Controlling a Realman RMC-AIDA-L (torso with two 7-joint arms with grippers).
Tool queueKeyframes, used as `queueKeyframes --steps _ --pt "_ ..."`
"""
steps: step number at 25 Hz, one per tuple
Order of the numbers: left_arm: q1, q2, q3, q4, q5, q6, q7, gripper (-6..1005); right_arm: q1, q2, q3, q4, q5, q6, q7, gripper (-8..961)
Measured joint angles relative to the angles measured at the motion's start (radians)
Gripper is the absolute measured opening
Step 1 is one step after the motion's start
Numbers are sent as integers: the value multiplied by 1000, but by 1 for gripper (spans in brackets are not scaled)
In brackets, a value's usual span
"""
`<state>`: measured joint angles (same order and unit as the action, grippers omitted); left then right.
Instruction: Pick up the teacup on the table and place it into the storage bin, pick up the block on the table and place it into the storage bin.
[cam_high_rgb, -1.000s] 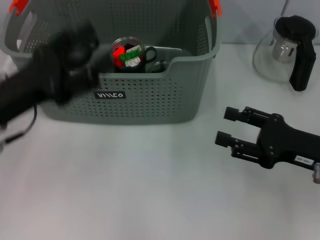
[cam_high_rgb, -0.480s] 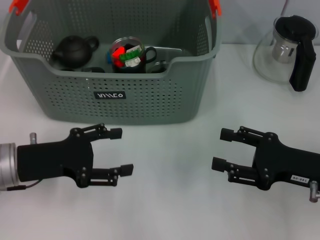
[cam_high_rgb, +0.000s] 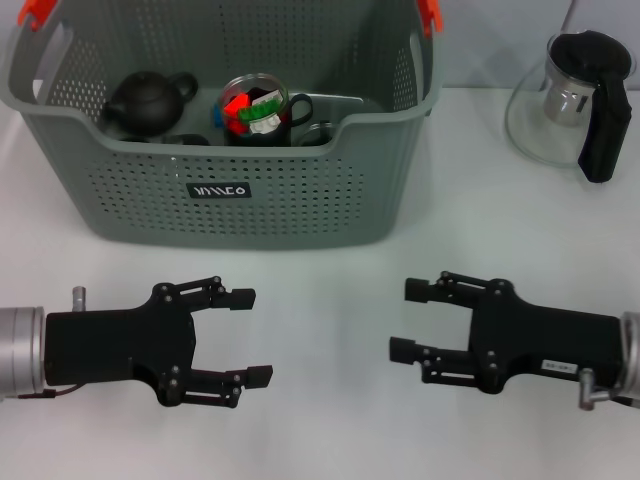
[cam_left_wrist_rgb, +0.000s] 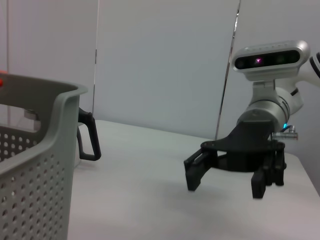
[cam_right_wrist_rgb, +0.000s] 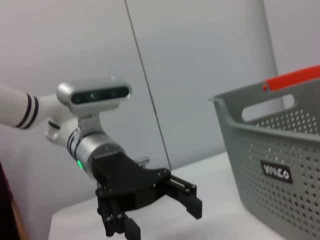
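Note:
The grey perforated storage bin (cam_high_rgb: 300, 200) stands at the back left of the table, its black label facing me. Inside it a glass teacup (cam_high_rgb: 262, 90) with a dark handle sits upright, with a red and green block (cam_high_rgb: 243, 107) showing in it. My left gripper (cam_high_rgb: 252, 337) hovers open and empty over the table in front of the bin. Level with it to the right, my right gripper (cam_high_rgb: 408, 320) is also open and empty. The two grippers face each other. The left wrist view shows the right gripper (cam_left_wrist_rgb: 225, 184), and the right wrist view shows the left gripper (cam_right_wrist_rgb: 162, 220).
A black teapot (cam_high_rgb: 150, 98) lies in the bin's left part. A glass pot with a black handle (cam_high_rgb: 570, 100) stands at the back right. The bin wall (cam_left_wrist_rgb: 35, 165) fills one side of the left wrist view, and the bin (cam_right_wrist_rgb: 280, 150) is also in the right wrist view.
My left arm has come back from over the bin and down to the front of the table. My right gripper has moved left and toward the front edge.

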<state>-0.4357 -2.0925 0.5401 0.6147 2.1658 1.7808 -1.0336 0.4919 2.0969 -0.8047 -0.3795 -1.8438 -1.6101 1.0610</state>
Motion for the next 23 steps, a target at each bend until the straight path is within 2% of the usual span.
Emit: queueKeyframes --steps 7,23 --pt "0 -1 9 1 6 -2 1 887 30 1 -75 28 1 49 -23 807" --pt "-8 -3 9 2 9 -4 1 888 29 2 -59 31 12 36 -50 807"
